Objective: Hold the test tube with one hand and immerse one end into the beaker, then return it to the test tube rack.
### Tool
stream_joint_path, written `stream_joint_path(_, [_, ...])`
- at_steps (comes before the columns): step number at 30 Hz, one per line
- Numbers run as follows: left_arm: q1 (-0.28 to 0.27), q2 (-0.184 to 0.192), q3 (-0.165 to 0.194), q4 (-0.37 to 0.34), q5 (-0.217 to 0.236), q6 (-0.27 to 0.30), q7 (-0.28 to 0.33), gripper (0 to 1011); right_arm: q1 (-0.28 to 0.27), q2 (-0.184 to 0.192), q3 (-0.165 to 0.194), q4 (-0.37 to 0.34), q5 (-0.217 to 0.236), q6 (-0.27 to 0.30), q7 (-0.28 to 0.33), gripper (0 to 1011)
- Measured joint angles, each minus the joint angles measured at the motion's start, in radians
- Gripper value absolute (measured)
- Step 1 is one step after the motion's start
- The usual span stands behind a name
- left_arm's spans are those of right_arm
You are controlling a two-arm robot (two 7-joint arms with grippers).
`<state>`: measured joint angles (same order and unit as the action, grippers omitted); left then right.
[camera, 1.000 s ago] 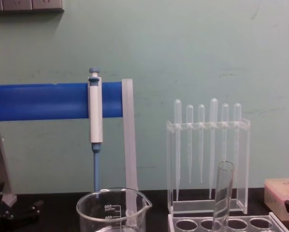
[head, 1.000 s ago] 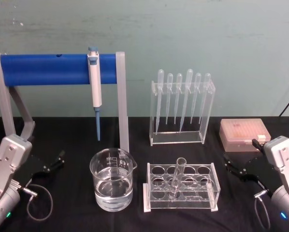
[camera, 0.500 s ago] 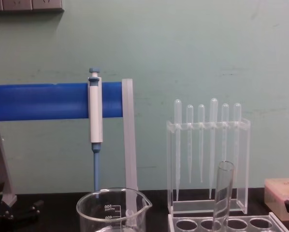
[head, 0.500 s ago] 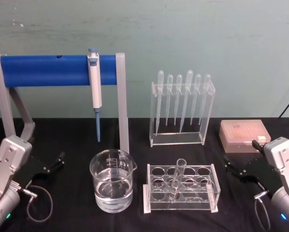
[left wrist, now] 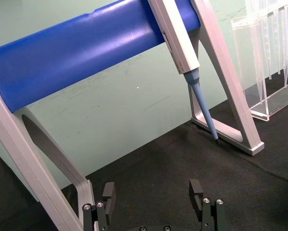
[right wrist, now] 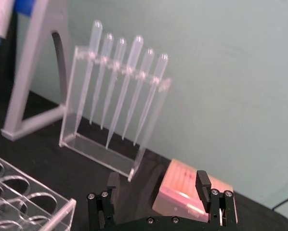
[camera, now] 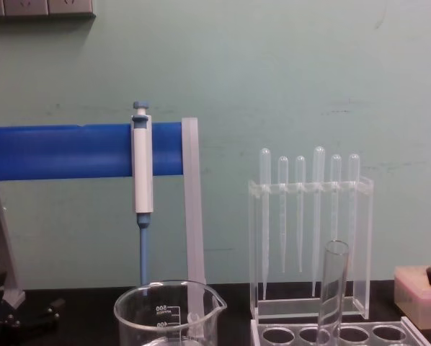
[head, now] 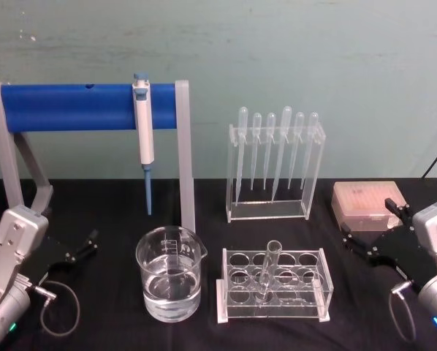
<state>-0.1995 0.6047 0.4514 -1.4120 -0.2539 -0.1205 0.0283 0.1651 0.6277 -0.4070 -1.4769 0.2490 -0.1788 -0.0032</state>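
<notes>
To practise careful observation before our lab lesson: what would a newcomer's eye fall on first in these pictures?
The big blue bar at the back left catches the eye first, with a white-and-blue pipettor hanging from it. In front stand the beaker, partly filled with clear liquid, and to its right the test tube leaning in the clear rack. The left gripper rests open, low at the left; the right gripper, also open, is rising at the right.

The counter [head: 116, 197] is black and the wall [head: 277, 51] pale green. A blue bar [head: 72, 106] rests on a grey stand [head: 184, 153]; the pipette [head: 144, 124] is white with a blue tip. The beaker [head: 169, 272], marked in white, the test tube [head: 270, 267] and the rack [head: 306, 256] are clear. The droppers [head: 277, 150] are frosted and the box [head: 368, 203] pink. My left gripper [left wrist: 152, 192] and right gripper [right wrist: 157, 183] are black.
</notes>
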Motion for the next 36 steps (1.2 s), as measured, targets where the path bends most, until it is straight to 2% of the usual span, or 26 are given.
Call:
stream_joint_path(7, [0.000,0.000,0.000,0.000,0.000,0.000,0.000,1000,-0.057,0.051,0.042,-0.075,0.051,-0.055,0.080,1002])
stream_joint_path(10, [0.000,0.000,0.000,0.000,0.000,0.000,0.000,1000,-0.089,0.091,0.055,-0.103,0.080,-0.092,0.149,1002])
stream_joint_path(13, [0.000,0.000,0.000,0.000,0.000,0.000,0.000,1000,-0.119,0.143,0.058,-0.121,0.130,-0.141,0.273,1002])
stream_joint_path(16, [0.000,0.000,0.000,0.000,0.000,0.000,0.000,1000,-0.127,0.171,0.051,-0.121,0.161,-0.173,0.360,1000])
stream_joint_path(18, [0.000,0.000,0.000,0.000,0.000,0.000,0.000,1000,-0.128,0.192,0.035,-0.111,0.195,-0.211,0.469,1000])
stream_joint_path(19, [0.000,0.000,0.000,0.000,0.000,0.000,0.000,1000,-0.128,0.192,0.035,-0.111,0.195,-0.211,0.469,1002])
stream_joint_path(20, [0.000,0.000,0.000,0.000,0.000,0.000,0.000,1000,-0.122,0.195,0.025,-0.106,0.205,-0.224,0.516,1002])
stream_joint_path(23, [0.000,0.000,0.000,0.000,0.000,0.000,0.000,1000,-0.098,0.193,-0.001,-0.097,0.215,-0.242,0.604,1002])
stream_joint_path(27, [0.000,0.000,0.000,0.000,0.000,0.000,0.000,1000,-0.057,0.173,-0.029,-0.092,0.208,-0.242,0.669,1002])
stream_joint_path(36, [0.000,0.000,0.000,0.000,0.000,0.000,0.000,1000,0.055,0.099,-0.066,-0.052,0.173,-0.189,0.749,1002])
